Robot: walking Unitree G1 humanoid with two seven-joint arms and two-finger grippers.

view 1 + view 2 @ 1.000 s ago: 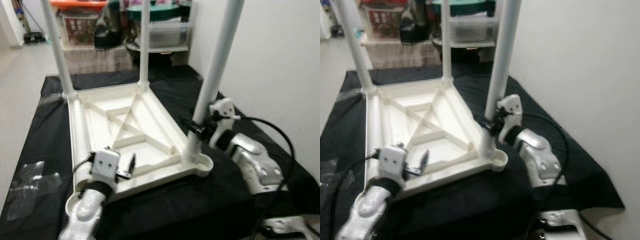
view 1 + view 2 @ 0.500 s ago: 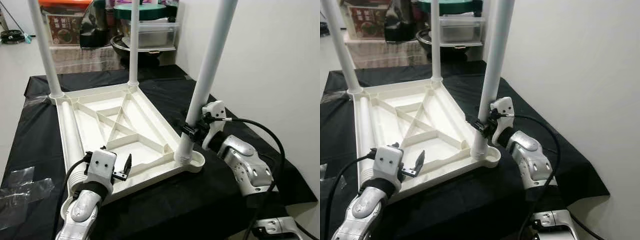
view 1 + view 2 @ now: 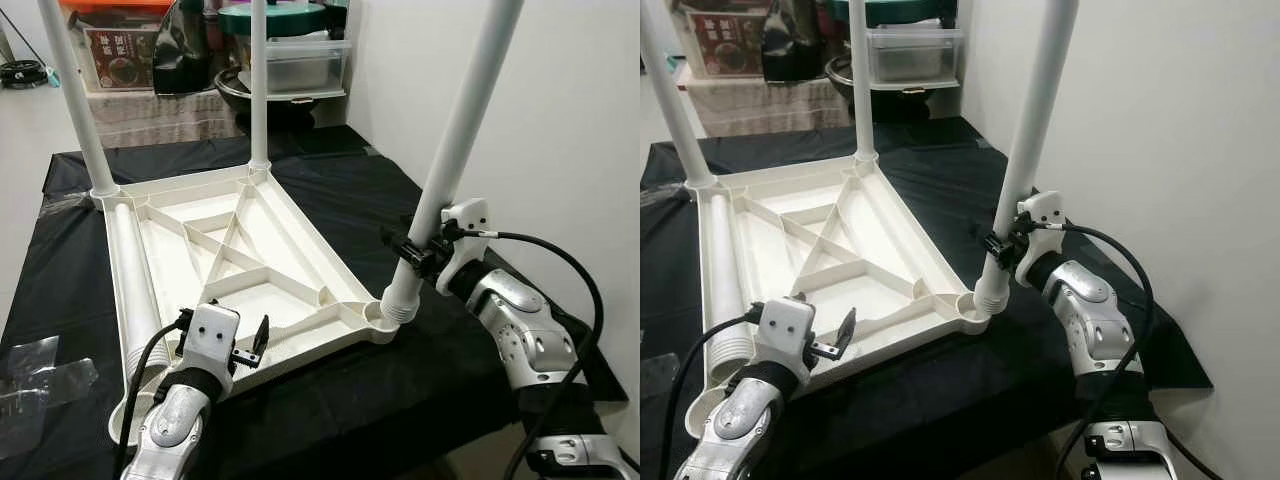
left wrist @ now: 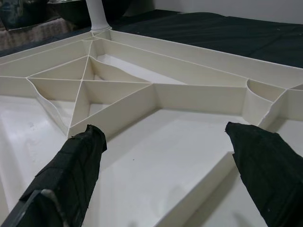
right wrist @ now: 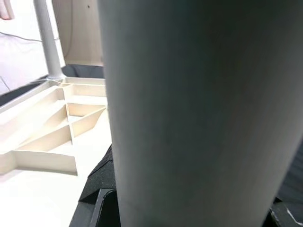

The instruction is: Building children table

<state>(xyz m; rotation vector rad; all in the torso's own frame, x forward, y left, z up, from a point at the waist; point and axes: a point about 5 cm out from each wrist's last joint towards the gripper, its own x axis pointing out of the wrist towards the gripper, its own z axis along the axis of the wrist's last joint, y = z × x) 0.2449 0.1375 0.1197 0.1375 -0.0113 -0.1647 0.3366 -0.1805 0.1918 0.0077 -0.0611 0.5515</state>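
An upturned white plastic tabletop [image 3: 190, 250] lies on a black cloth. Two white legs [image 3: 258, 85] stand upright in its far corners. A loose leg [image 3: 128, 290] lies along its left side. My right gripper [image 3: 418, 250] is shut on a third leg [image 3: 458, 155], which leans to the right. That leg's ribbed lower end [image 3: 400, 298] sits at the rim of the near right corner socket [image 3: 376, 320]. My left gripper [image 4: 165, 156] hovers open over the tabletop's near edge, its black fingers [image 4: 78, 158] apart around nothing.
A white wall runs close along the right side. Storage boxes and a dark pot [image 3: 285, 65] stand behind the cloth. Strips of clear tape are stuck on the cloth at the near left. The cloth's front edge is close to me.
The camera has shifted. My right gripper has swung the held leg further to the right, and its lower end has moved from inside the corner socket to its rim. The left gripper stays put.
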